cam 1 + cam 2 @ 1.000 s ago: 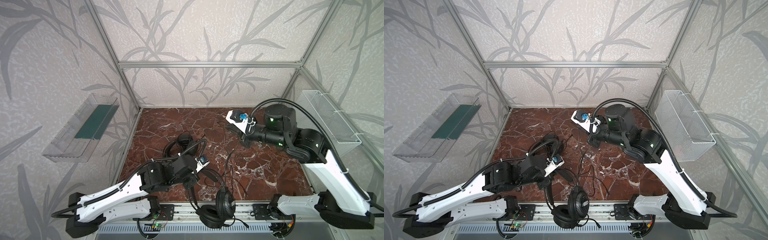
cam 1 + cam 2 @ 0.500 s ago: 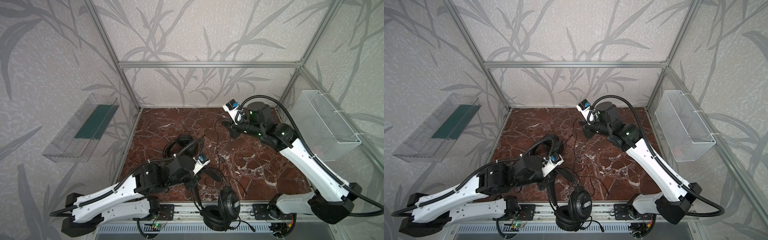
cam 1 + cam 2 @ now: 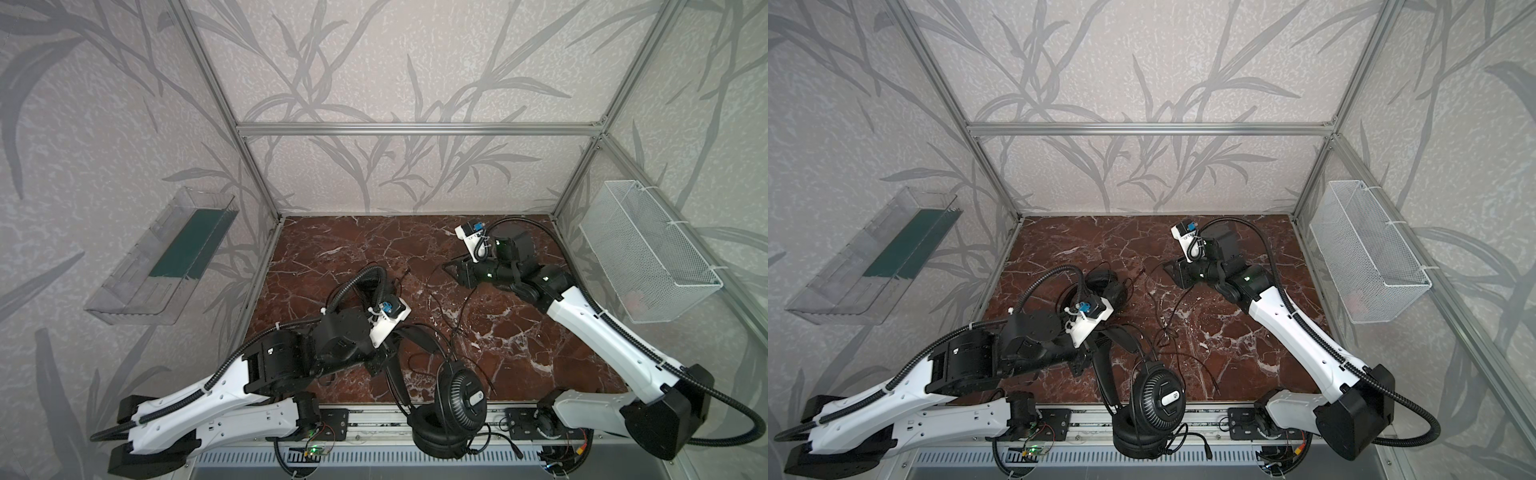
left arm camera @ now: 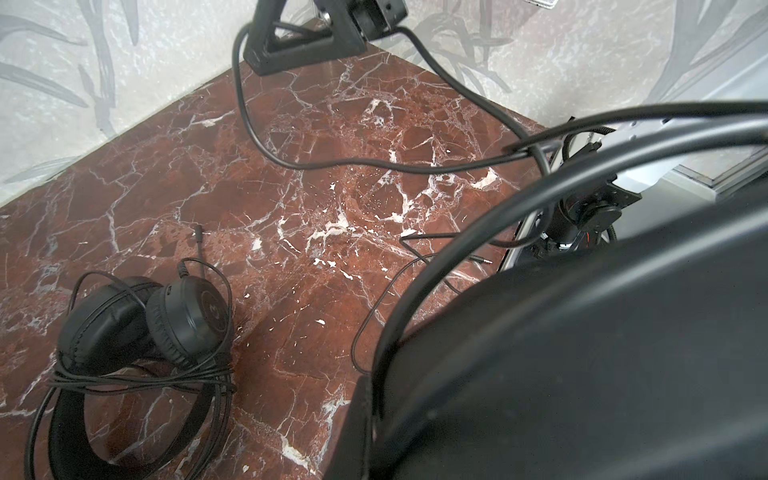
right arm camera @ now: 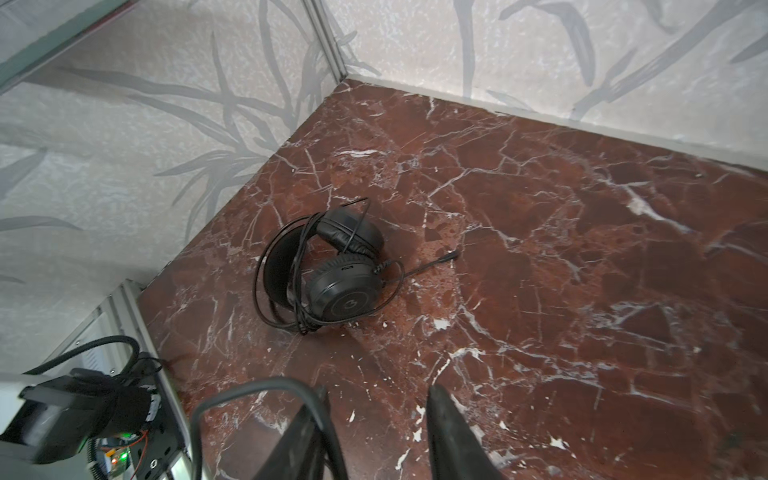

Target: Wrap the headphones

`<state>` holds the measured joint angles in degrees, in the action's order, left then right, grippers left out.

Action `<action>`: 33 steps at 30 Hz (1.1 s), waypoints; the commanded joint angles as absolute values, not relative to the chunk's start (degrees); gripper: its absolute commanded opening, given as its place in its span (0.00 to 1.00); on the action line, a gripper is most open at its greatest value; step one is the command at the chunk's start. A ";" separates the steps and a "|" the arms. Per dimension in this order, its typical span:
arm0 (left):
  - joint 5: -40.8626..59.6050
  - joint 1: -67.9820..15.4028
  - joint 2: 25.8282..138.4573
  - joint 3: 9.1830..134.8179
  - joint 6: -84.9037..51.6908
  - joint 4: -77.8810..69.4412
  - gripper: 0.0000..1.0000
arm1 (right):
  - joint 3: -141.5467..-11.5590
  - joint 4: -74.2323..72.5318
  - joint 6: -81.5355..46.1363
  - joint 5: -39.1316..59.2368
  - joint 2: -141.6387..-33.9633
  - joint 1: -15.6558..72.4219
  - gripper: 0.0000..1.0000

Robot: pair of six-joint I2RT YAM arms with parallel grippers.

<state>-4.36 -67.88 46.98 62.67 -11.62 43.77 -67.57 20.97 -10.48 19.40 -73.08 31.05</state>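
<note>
1. You are halfway. The far headset point(image 5: 332, 270) lies on the table point(image 3: 353, 249) near the left wall, with its cord point(image 4: 145, 376) wound round band and cups.
2. The near headset point(image 3: 457, 399) is left to do. Its cups hang past the table's front edge, over the rail point(image 3: 374, 415). Its cable point(image 4: 316, 166) trails loose across the middle toward your right arm.
3. Your left gripper point(image 3: 380, 362) is clenched on the near headset's band. Your right gripper point(image 5: 376, 390) has its jaws apart, and the cable lies over one finger without being pinched.
4. I see no turn of cable round the near headset, so I judge the whole winding remains.
5. For room, the middle and back of the table are bare and would suit wide loops. The basket point(image 3: 648, 257) and tray point(image 3: 166, 257) hang on the side walls, well clear.
6. For edges, the rail's brackets and wires sit under the hanging cups and could snag the cable. Your left arm's hose point(image 3: 365, 271) arches close over the far headset, so mind it.
</note>
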 commanded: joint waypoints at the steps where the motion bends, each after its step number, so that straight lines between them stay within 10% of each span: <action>1: -5.36 -67.94 45.40 66.66 -15.34 39.55 0.00 | -64.69 15.72 -12.30 21.15 -72.49 30.98 0.42; 19: -6.58 -64.95 40.75 67.94 -21.42 38.29 0.00 | -55.43 11.83 -19.01 27.59 -65.37 29.22 0.77; 33: 4.73 -58.93 41.22 67.44 -25.40 37.28 0.00 | -49.38 16.76 -22.50 19.00 -50.82 25.18 0.85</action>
